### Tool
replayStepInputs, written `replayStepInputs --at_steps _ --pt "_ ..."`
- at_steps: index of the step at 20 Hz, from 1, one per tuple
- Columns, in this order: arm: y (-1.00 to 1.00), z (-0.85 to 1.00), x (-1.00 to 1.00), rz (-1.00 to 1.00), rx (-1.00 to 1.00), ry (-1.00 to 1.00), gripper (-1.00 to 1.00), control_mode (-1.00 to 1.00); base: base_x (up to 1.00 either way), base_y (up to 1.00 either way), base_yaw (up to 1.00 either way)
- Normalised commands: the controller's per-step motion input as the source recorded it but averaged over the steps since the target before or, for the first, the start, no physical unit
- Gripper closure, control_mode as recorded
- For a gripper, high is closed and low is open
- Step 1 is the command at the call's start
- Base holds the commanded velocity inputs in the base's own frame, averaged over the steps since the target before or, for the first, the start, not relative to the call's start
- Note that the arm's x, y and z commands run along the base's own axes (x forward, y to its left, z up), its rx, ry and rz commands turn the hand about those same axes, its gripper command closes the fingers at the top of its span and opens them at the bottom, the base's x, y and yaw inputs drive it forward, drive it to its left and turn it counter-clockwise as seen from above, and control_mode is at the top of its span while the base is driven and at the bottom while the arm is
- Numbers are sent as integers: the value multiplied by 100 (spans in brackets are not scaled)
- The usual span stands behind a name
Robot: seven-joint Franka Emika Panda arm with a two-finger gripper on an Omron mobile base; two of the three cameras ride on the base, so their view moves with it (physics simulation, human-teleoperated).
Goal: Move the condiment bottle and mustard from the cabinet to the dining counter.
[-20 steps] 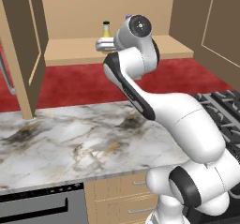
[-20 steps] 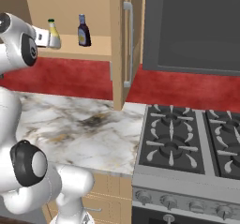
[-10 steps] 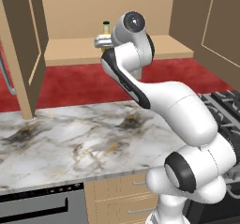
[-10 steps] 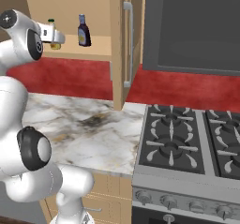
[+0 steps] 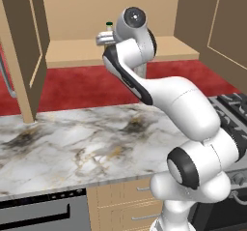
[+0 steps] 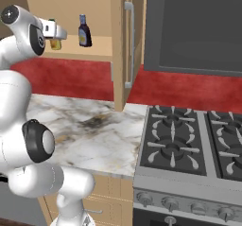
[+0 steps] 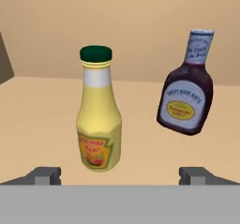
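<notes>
**Mustard and condiment bottle both on the cabinet shelf, gripper wide open in front of them**

The mustard (image 7: 98,120) stands upright on the inner shelf of the cabinet (image 5: 72,51), its dark green cap on top and a small red-and-green label low on its yellow body. The condiment bottle (image 7: 186,89) stands on the same shelf a little apart from it; in the hand view it leans, though that view is itself tilted, and from the right base view it looks upright (image 6: 84,31). The two bottles do not touch.

The gripper (image 7: 121,175) is held up at shelf height, just in front of the mustard, its two fingertips (image 7: 44,175) spread wide with nothing between them. The mustard sits in line with the gap, nearer one fingertip than the other.

The cabinet doors stand open to either side. One long silver handle (image 6: 127,45) shows on the door edge beside the dark bottle. Below the shelf runs a red back wall (image 5: 87,85), then a white marble counter (image 5: 72,148) with grey and gold veins. A black gas stove (image 6: 189,144) sits right beside that counter.
</notes>
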Motion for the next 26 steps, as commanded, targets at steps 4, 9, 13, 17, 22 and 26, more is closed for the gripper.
replayStepInputs --at_steps 4,9,13,17,22,26 --pt "0 4 12 0 0 -1 -100 -100 0 0 0" --pt "0 0 10 0 0 -7 -100 -100 0 0 0" --pt "0 0 7 0 0 -11 -100 -100 0 0 0" --pt "0 0 6 0 0 -10 -100 -100 0 0 0" --pt "4 1 0 0 0 -2 -100 -100 0 0 0" --pt "10 3 0 0 -1 0 -100 -100 0 0 0"
